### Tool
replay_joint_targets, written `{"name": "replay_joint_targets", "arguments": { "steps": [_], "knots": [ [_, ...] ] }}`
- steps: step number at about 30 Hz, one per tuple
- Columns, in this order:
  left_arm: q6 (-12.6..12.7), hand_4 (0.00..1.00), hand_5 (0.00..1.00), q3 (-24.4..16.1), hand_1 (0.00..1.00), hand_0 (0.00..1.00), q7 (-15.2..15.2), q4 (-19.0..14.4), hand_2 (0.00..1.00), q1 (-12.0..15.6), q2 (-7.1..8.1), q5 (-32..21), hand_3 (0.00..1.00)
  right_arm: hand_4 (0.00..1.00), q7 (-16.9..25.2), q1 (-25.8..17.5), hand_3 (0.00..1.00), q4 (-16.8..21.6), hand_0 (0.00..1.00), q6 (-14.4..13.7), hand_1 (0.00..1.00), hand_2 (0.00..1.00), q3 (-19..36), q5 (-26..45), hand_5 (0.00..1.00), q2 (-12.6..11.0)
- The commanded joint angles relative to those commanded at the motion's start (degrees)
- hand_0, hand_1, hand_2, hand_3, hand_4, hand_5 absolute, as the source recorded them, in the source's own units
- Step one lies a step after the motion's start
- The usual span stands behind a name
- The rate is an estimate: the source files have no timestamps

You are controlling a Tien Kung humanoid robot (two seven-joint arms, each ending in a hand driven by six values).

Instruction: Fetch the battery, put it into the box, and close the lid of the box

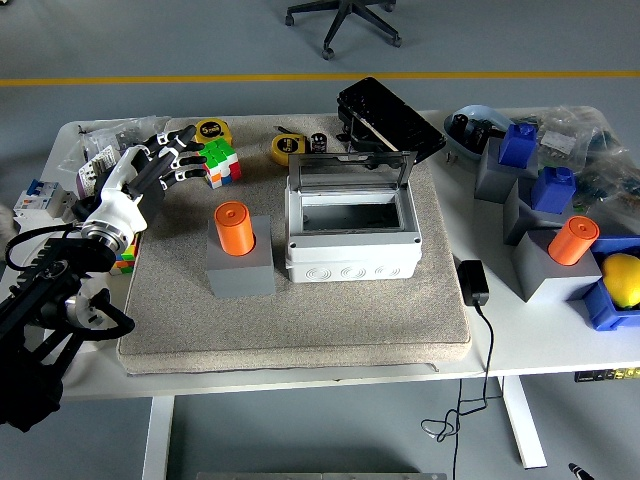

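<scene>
A: Three steps are asked for, and none can be counted as done yet. The battery, taken here to be the orange cylinder, is seen upright in a grey block on the mat, toward the desk's left side and just beside the box.

B: And the box itself?

A: It is found near the middle of the mat, white, with nothing seen inside it. Its lid is raised at the far side, so the closing is left for last.

B: What is held by the left robot hand?

A: Nothing is held. Its fingers are spread and relaxed near the desk's far left corner, close to a colour cube and a yellow tape measure. Whether the cube is touched cannot be told. The hand is set well apart from the battery.

B: Is the right robot hand seen?

A: No, it is out of view.

B: Is anything else like the battery on the desk?

A: A second orange cylinder is stood in another grey block near the right edge, among blue parts. The one beside the box is judged the likelier target.

B: So what remains?

A: Everything remains: the battery is to be grasped, lifted out of its block, lowered into the box, and the lid swung down.
</scene>
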Motion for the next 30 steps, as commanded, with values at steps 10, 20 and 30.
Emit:
{"name": "replay_joint_targets", "arguments": {
  "steps": [10,20,30],
  "knots": [
    [2.3,0.966,0.324,5.9,0.59,0.553,-7.1,0.6,0.573,0.5,-0.54,4.1,0.583,0.876,0.0,0.0,0.552,0.0,0.677,0.0,0.647,0.664,-0.2,-0.1,0.437,0.0],
    [4.1,0.979,0.279,10.5,0.607,0.584,-10.9,2.1,0.579,0.8,-0.89,7.9,0.586,0.876,-0.2,-0.2,0.553,0.0,0.677,0.1,0.647,0.664,-0.3,0.1,0.436,-0.1],
    [5.4,0.992,0.24,14.3,0.601,0.593,-13.0,3.3,0.581,0.5,-0.91,7.0,0.587,0.877,-0.1,-0.3,0.553,0.0,0.676,0.0,0.647,0.664,0.2,-0.2,0.437,0.0]
  ]
}}
